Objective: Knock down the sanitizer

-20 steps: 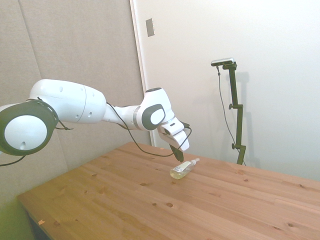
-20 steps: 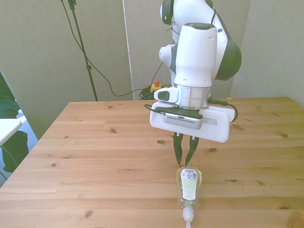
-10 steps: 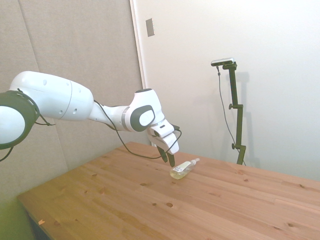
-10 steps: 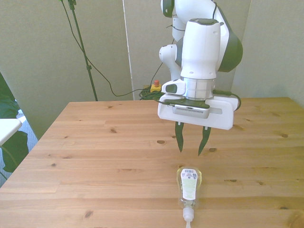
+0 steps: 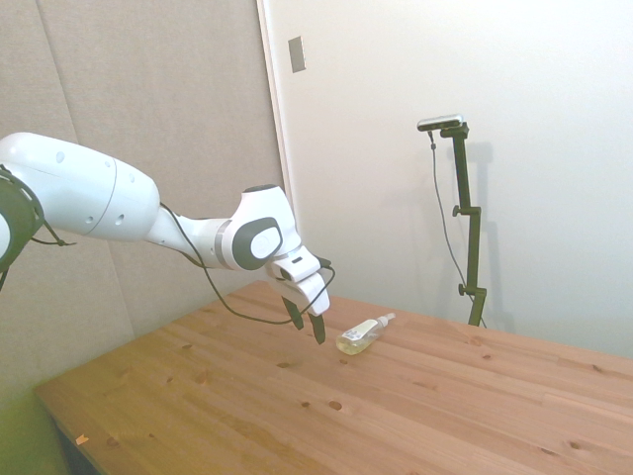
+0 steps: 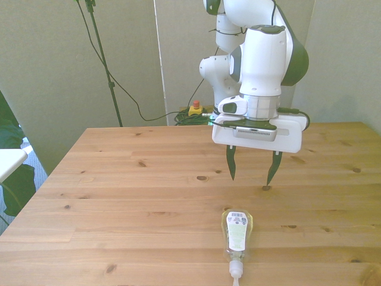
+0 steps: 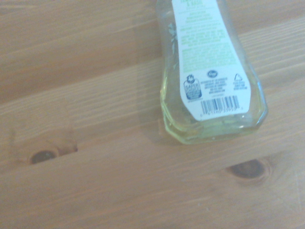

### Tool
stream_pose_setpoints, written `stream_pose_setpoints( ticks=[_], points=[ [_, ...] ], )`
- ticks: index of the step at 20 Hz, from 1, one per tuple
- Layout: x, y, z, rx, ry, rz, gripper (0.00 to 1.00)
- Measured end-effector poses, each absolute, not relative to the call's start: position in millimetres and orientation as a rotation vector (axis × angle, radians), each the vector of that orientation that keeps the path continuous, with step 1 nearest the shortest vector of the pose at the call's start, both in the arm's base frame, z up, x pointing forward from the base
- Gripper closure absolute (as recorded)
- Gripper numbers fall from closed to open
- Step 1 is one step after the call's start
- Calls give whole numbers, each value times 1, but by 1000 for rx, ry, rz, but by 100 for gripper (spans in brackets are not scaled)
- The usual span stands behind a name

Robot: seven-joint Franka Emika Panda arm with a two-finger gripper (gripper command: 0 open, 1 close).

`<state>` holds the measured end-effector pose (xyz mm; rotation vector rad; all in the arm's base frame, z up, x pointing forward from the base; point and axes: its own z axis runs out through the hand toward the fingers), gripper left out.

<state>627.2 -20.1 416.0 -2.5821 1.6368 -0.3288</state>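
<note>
The sanitizer point(image 6: 237, 233) lies flat on its side on the wooden table point(image 6: 119, 190), white label up, pump nozzle pointing toward the table's near edge in the front view. From the side it shows as a small clear bottle point(image 5: 359, 336) with yellowish liquid. The wrist view holds its base and barcode label point(image 7: 209, 76) from close by. My gripper point(image 6: 252, 173) hangs open above the table, behind the bottle's base and apart from it, nothing between the fingers. In the side view the gripper point(image 5: 307, 323) is left of the bottle.
Bare wooden tabletop surrounds the bottle on all sides. Dark knots point(image 7: 45, 155) mark the boards near the bottle's base. A black cable trails from the wrist point(image 5: 237, 312).
The gripper has pulled back from the bottle's base, and its fingers have gone from nearly shut to wide open. The sanitizer lies in the same place.
</note>
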Motion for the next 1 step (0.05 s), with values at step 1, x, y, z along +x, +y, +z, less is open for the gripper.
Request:
stream_pose_setpoints(
  ticks=[1],
  points=[
    [624,-16,415,-2587,1627,-329,0]
  ],
)
